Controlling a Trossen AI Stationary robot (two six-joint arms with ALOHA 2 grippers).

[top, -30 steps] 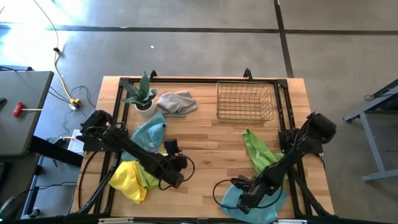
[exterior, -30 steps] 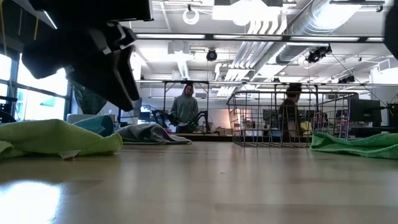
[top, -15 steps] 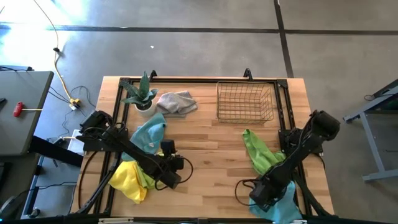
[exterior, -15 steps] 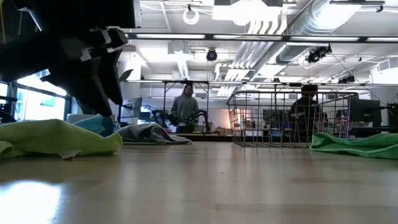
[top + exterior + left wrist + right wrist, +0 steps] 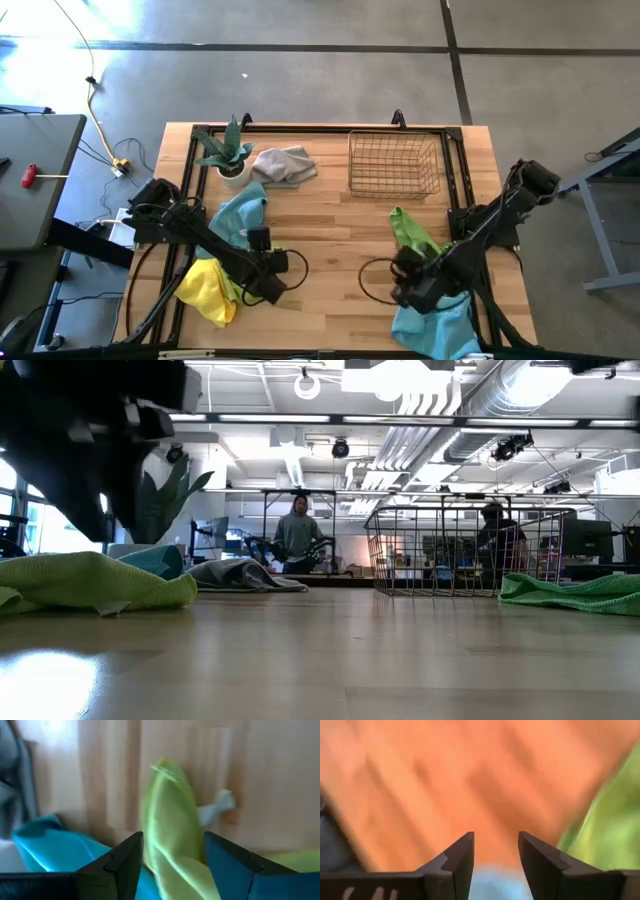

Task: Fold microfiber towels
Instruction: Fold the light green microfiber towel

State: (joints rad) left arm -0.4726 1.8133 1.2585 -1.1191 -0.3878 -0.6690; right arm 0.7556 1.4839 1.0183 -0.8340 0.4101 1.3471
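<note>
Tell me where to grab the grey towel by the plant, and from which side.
Take the grey towel at its corner pointing toward the wire basket, coming straight down from above. It lies crumpled and low on the wood, so a side approach would likely just push it, and its other end sits close against the potted plant.

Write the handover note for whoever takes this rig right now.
Left gripper: at the front-left pile, above the lime green towel, beside the yellow towel and a light blue towel.
Right gripper: front right, above the second light blue towel; second lime green towel just behind.
Grey towel: at the back, left of the wire basket.
Done: none look folded.
Left: all six.
</note>
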